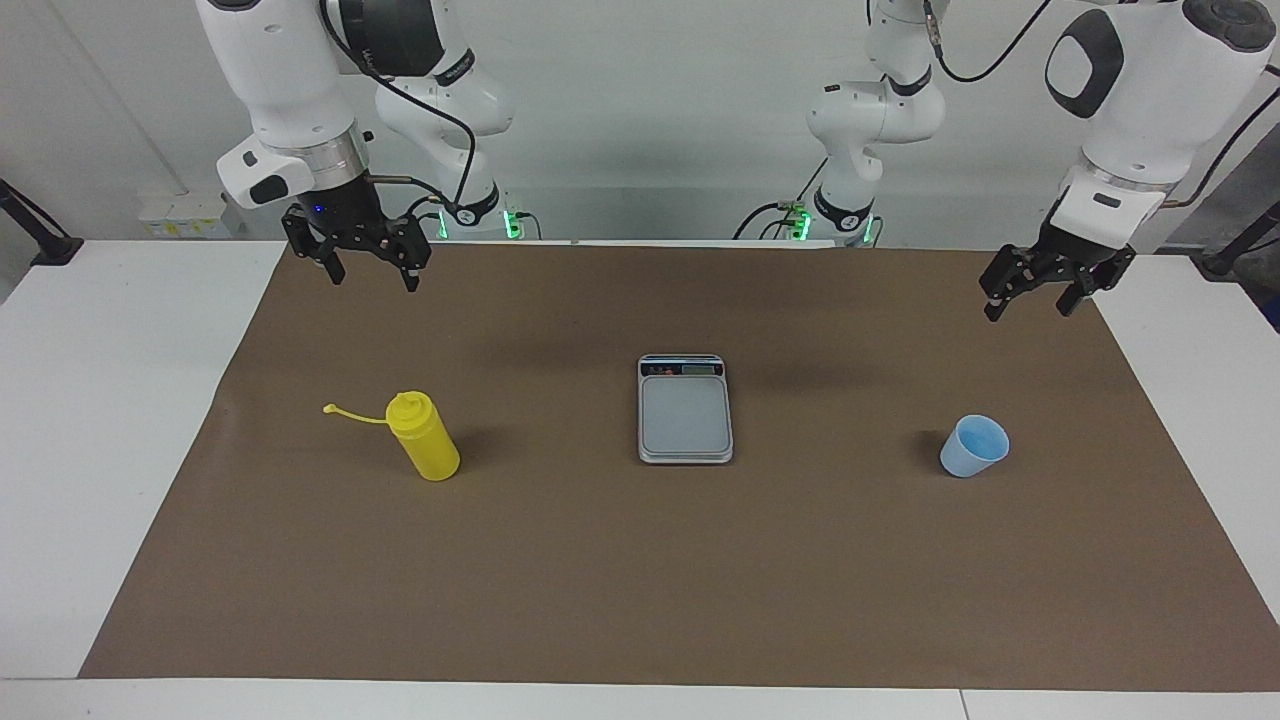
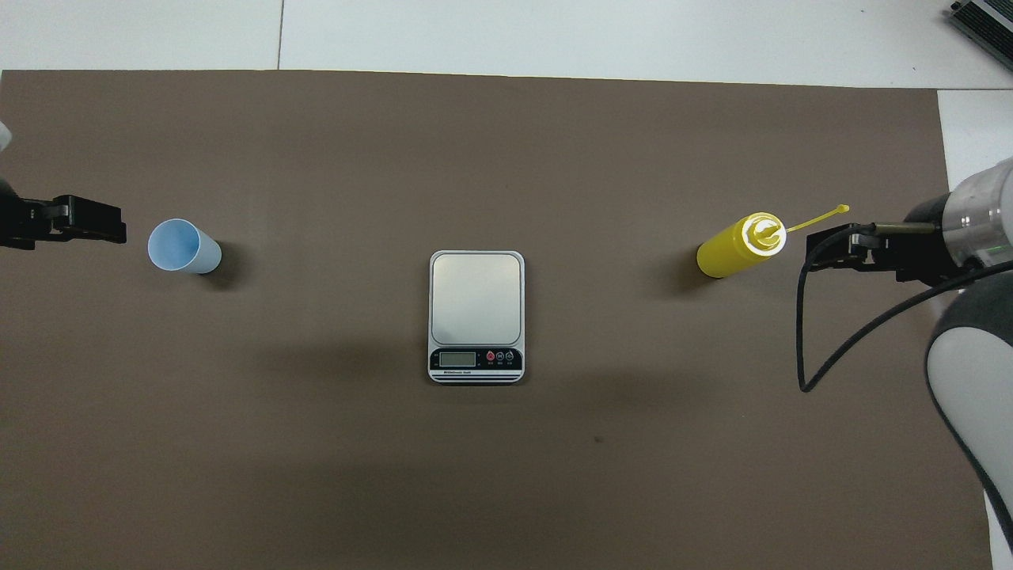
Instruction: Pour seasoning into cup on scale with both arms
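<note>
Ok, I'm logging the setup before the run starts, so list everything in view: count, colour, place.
seasoning bottle: one, bright yellow, upright on the mat toward the right arm's end, cap strap hanging out.
cup: one, light blue, upright on the mat toward the left arm's end.
scale: one, silver-grey, mid-mat between bottle and cup, nothing on it.
mat: one, brown, covering the table.
table: one, white.
right tool: one, black, open, raised over the mat's edge, holding nothing.
left tool: one, black, open, raised over the mat's edge, holding nothing.

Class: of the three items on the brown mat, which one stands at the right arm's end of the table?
The yellow seasoning bottle; the scale sits mid-mat, the blue cup at the left arm's end.
</note>
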